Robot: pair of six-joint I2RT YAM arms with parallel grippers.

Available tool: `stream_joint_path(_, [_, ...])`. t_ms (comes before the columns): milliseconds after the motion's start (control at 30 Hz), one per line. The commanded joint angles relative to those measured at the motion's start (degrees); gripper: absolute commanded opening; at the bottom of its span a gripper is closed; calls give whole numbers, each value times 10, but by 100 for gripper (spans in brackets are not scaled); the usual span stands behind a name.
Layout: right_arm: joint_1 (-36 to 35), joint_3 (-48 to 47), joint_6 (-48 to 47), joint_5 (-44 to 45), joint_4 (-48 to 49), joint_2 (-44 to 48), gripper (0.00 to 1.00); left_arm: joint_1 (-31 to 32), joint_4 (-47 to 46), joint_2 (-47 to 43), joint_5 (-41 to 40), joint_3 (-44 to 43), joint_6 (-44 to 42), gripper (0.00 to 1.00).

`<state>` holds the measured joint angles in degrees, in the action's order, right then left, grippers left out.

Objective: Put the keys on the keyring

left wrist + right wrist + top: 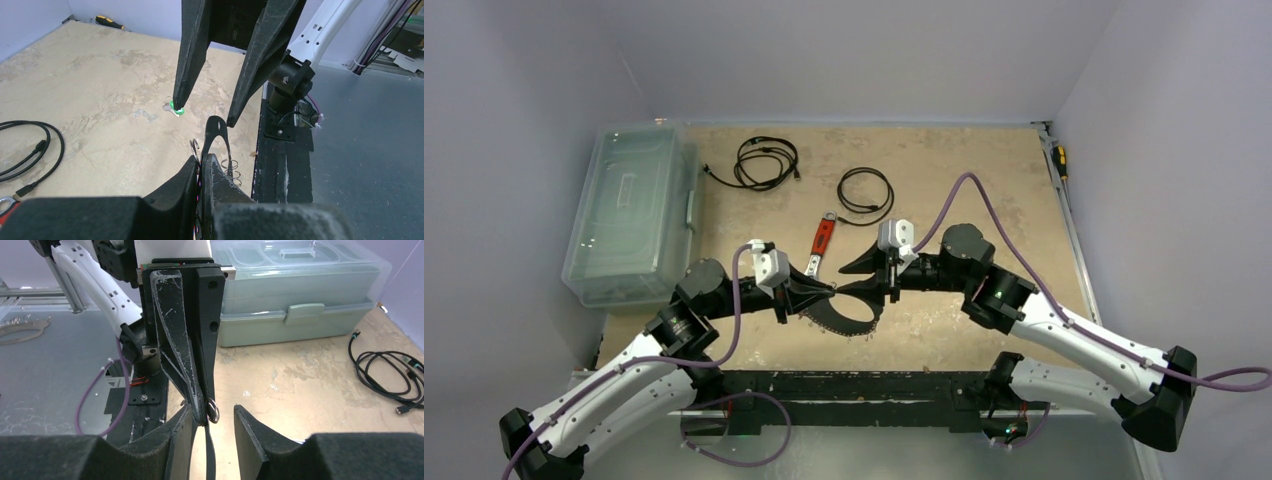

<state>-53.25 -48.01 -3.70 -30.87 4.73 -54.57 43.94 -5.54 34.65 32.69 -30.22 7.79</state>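
Observation:
The keyring is a thin dark loop with several small silver rings hanging from it. My left gripper is shut on its band and holds it above the table. One small silver ring sits at the left gripper's fingertips. My right gripper is open, and its fingers straddle the left gripper's tips and the band. A green-headed key lies on the table under the right gripper. No red-headed key is in view.
A red-handled wrench lies just beyond the grippers. Two black coiled cables lie farther back. A clear plastic box stands at the left edge. A screwdriver lies at the back right.

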Motion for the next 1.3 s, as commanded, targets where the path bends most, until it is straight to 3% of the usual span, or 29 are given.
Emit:
stream_joint_path(0, [-2,-23,-10,9,-18,8,40,0,-19,1,-6,-27,-9,0])
stream_joint_path(467, [-2,-17,8,14,-17,8,38,0,-23,-4,3,-27,-5,0])
stream_joint_path(700, [-2,-24,5,-27,-43,-14,48,0,-27,-11,10,-24,-2,0])
stream_joint_path(1100, [-2,-58,-27,-42,-96,-41,31,0,-32,-14,24,-20,3,0])
stream_joint_path(1267, [-2,-72,-45,-47,-116,-51,31,0,-33,-13,26,-20,4,0])
